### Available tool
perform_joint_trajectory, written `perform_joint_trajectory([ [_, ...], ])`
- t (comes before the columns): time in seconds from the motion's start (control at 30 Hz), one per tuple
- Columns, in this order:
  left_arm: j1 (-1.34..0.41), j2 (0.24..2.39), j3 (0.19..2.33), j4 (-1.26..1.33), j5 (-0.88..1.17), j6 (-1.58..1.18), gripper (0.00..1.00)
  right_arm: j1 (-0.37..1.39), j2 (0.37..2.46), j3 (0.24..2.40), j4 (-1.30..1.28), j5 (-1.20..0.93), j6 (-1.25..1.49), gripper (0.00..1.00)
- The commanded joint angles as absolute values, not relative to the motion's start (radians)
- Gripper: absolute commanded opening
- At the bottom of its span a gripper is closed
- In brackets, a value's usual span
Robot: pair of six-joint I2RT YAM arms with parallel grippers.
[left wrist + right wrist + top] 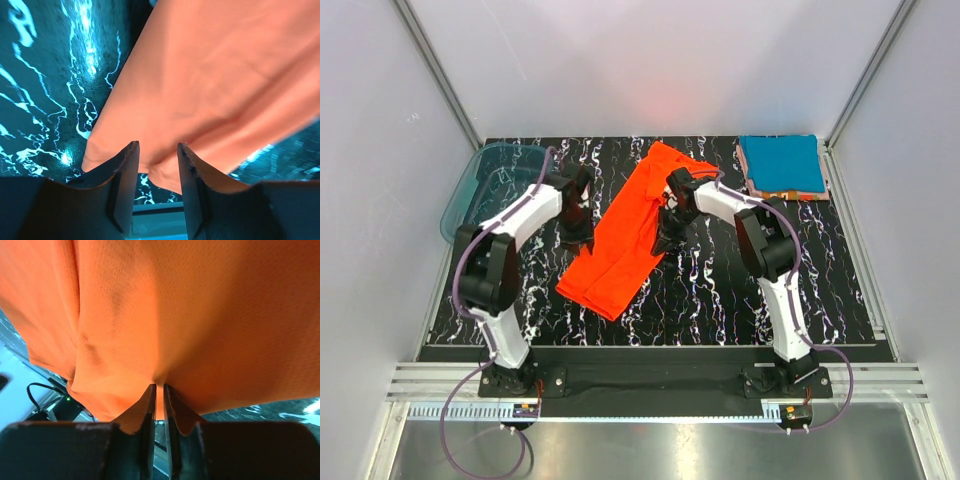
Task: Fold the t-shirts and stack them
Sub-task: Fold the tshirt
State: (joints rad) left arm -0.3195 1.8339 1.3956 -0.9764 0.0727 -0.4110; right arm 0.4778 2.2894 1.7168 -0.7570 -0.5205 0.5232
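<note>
A bright orange-red t-shirt (623,240) lies long and partly folded on the middle of the black marbled table (720,290). My right gripper (666,238) is at its right edge and is shut, pinching a fold of the cloth (200,315) in the right wrist view (159,386). My left gripper (576,234) is at the shirt's left edge. In its wrist view (157,145) the jaws stand apart, with the shirt's edge (210,75) lying on the table below the tips. A teal blue folded t-shirt (780,162) tops a stack with pinkish-orange edges (790,192) at the back right.
A translucent teal plastic tub (485,180) stands at the back left corner, just behind the left arm. White walls and metal frame rails close in the table on three sides.
</note>
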Motion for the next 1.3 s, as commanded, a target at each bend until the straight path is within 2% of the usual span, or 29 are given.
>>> perform_joint_trajectory([
  [0.0,-0.311,1.743,1.388,-0.925,0.097,-0.4,0.41,0.439,2.257,1.692,-0.794,-0.416,0.416,0.18],
  [0.23,-0.31,1.718,1.356,-0.93,0.132,-0.413,0.41,0.264,2.197,1.643,-0.891,-0.183,0.312,0.2],
  [0.33,-0.311,1.733,1.324,-0.914,0.211,-0.425,0.41,0.238,2.154,1.661,-0.929,-0.135,0.265,0.25],
  [0.5,-0.359,1.741,1.261,-0.838,0.333,-0.411,0.43,0.235,2.059,1.652,-0.939,-0.239,0.314,0.47],
  [0.57,-0.411,1.755,1.264,-0.818,0.377,-0.399,0.44,0.238,1.994,1.597,-0.919,-0.317,0.343,0.52],
  [0.7,-0.501,1.793,1.279,-0.795,0.426,-0.416,0.44,0.236,1.863,1.444,-0.891,-0.344,0.394,0.54],
  [0.93,-0.629,1.818,1.247,-0.752,0.502,-0.534,0.44,0.236,1.619,1.126,-0.927,-0.245,0.448,0.54],
  [1.13,-0.653,1.859,1.207,-0.723,0.523,-0.679,0.44,0.236,1.54,0.991,-0.907,-0.21,0.534,0.56],
  [1.27,-0.683,1.879,1.233,-0.765,0.456,-0.822,0.44,0.242,1.52,0.965,-0.93,-0.152,0.563,0.58],
])
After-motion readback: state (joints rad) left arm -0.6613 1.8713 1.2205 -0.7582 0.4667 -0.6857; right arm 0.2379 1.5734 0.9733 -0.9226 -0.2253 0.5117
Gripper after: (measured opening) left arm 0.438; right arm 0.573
